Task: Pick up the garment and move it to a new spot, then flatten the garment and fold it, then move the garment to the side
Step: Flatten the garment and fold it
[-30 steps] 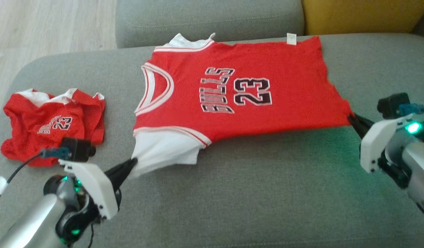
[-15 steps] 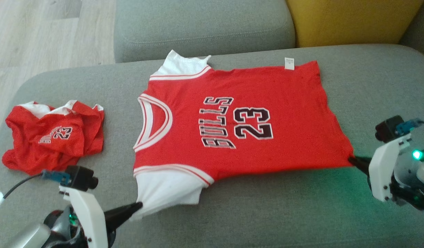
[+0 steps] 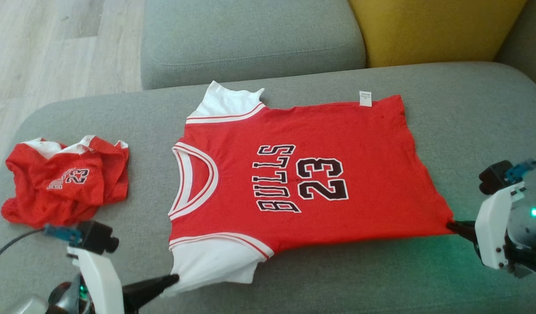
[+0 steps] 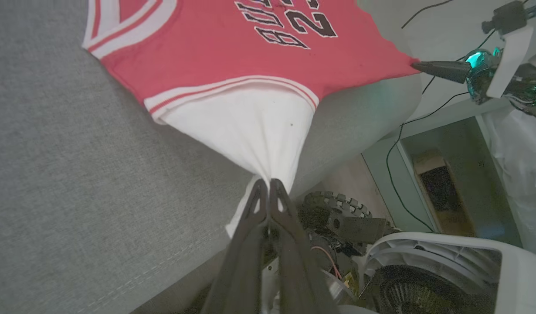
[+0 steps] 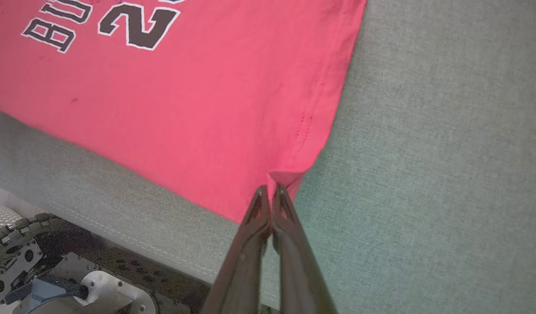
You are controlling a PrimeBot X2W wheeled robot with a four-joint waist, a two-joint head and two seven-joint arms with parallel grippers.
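Jersey (image 3: 337, 144) lies flat on the sofa (image 3: 337, 279), left tool (image 3: 174, 278) clamped on its white sleeve (image 3: 215, 266) at seven o'clock, right tool (image 3: 451, 225) pinching the red hem corner (image 3: 442, 216) at four o'clock.

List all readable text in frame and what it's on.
"BULLS": chest of the spread red jersey.
"23": same jersey, beside the word.
"23": crumpled red garment at left; small word beside it blurred, likely "BULLS".
White tag on jersey's far edge: print too small to read.
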